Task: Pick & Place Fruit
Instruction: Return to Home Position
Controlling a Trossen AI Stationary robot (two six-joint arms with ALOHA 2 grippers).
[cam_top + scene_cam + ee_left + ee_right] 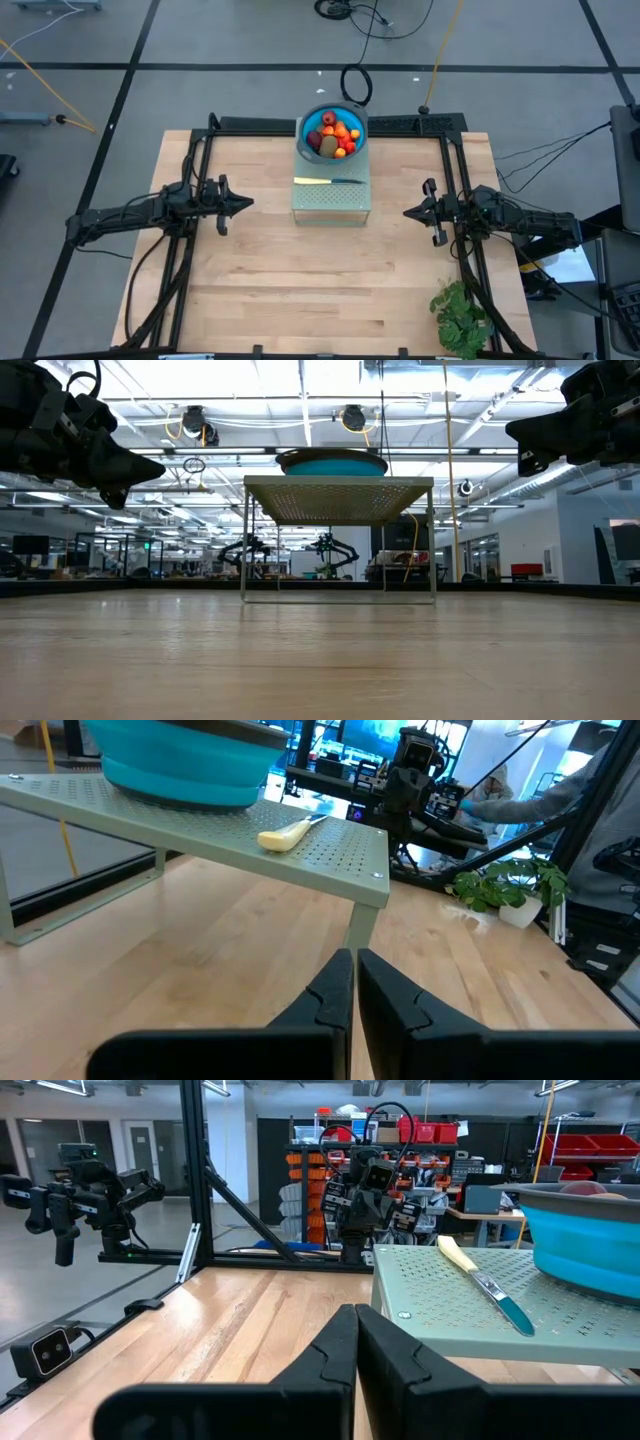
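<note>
While apart from the fruit (pixel 335 133), left claw (pixel 248 203) and right claw (pixel 407 212) closed, empty.

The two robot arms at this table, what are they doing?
Nothing is being handled just now. The fruit sits in the blue strainer bowl on a small green shelf at the back of the table, with a yellow-handled knife lying next to the bowl. The left gripper and right gripper hover shut and empty either side of the shelf.
</note>
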